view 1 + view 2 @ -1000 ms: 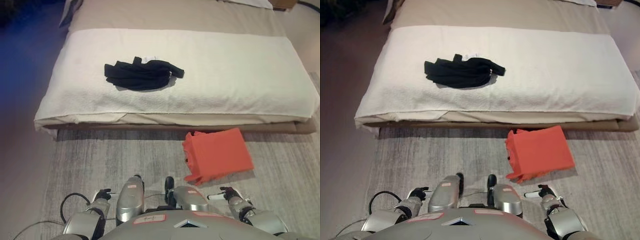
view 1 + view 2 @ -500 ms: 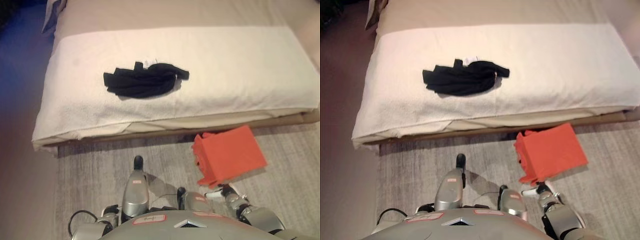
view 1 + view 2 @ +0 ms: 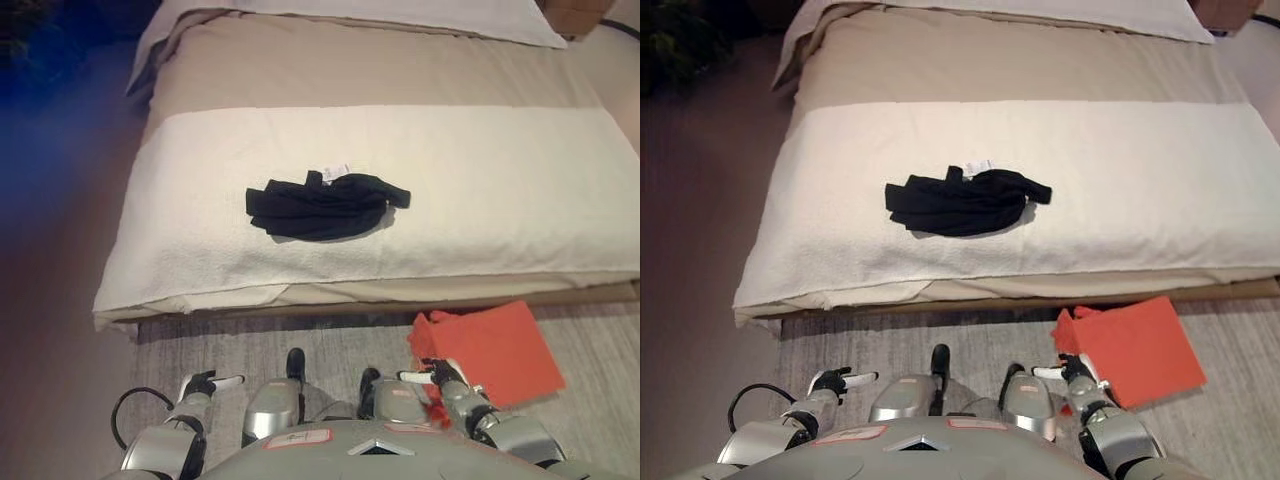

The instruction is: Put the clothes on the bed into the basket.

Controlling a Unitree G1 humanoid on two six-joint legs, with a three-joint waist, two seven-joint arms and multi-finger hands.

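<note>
Left hand (image 3: 200, 384): low by the rug, fingers loosely extended, holding nothing.
Right hand (image 3: 441, 378): fingers relaxed, empty, over the orange basket's (image 3: 497, 348) near edge.
Black clothes (image 3: 324, 204): well ahead of both hands, bunched on the bed (image 3: 500, 190).

A black garment (image 3: 325, 205) with a small white label lies on the white, finely textured blanket (image 3: 500, 190) across the bed (image 3: 380, 70), whose cover beyond it is beige. The bedding (image 3: 430, 15) at the head is white. On the floor, the rug (image 3: 230, 345) is grey with fine streaks, and the flat fabric basket (image 3: 495, 350) on it is orange-red.
</note>
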